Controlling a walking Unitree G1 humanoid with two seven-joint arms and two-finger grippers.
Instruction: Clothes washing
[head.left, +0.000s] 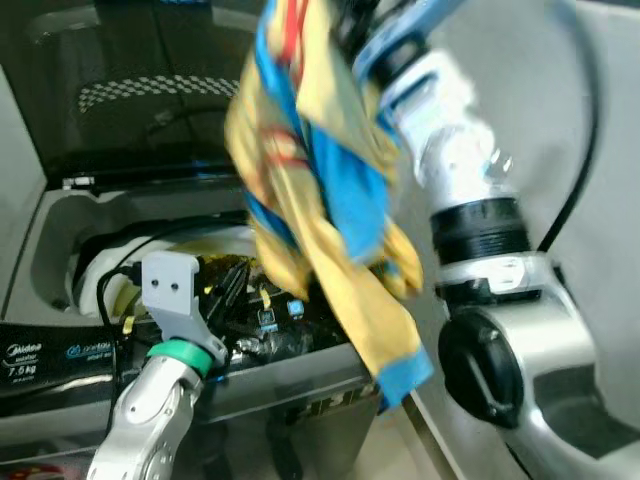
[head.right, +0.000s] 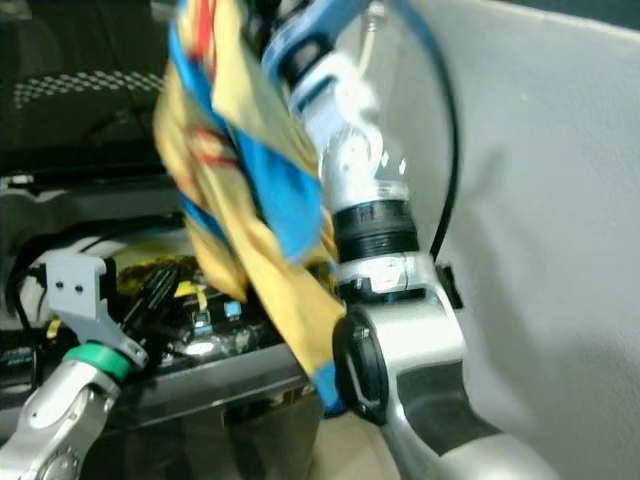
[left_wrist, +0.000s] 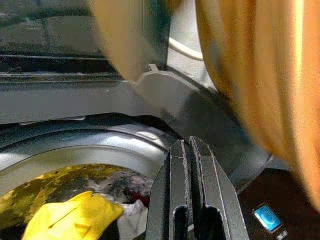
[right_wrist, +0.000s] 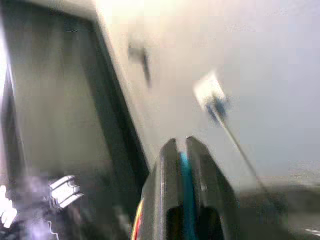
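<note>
Aloft, limp light cloth (head.left: 320, 190) is being pinched by right pincer (right_wrist: 182, 165) | left pincer (left_wrist: 191, 190) closed, empty, over washer drum (left_wrist: 75, 155) | best gripped at bunched fold.

The washing machine (head.left: 60, 240) stands in front of the robot with its lid (head.left: 130, 90) up at the back. Clothes (left_wrist: 75, 215) lie inside the drum (left_wrist: 60, 160). The left end effector (left_wrist: 191, 200) is over the front edge of the machine, near the control panel (head.left: 50, 355). The right end effector (right_wrist: 182, 200) is up high on the right, with a cloth (head.left: 320, 190) hanging from it above the opening. A wall (head.right: 540, 200) is to the right.
</note>
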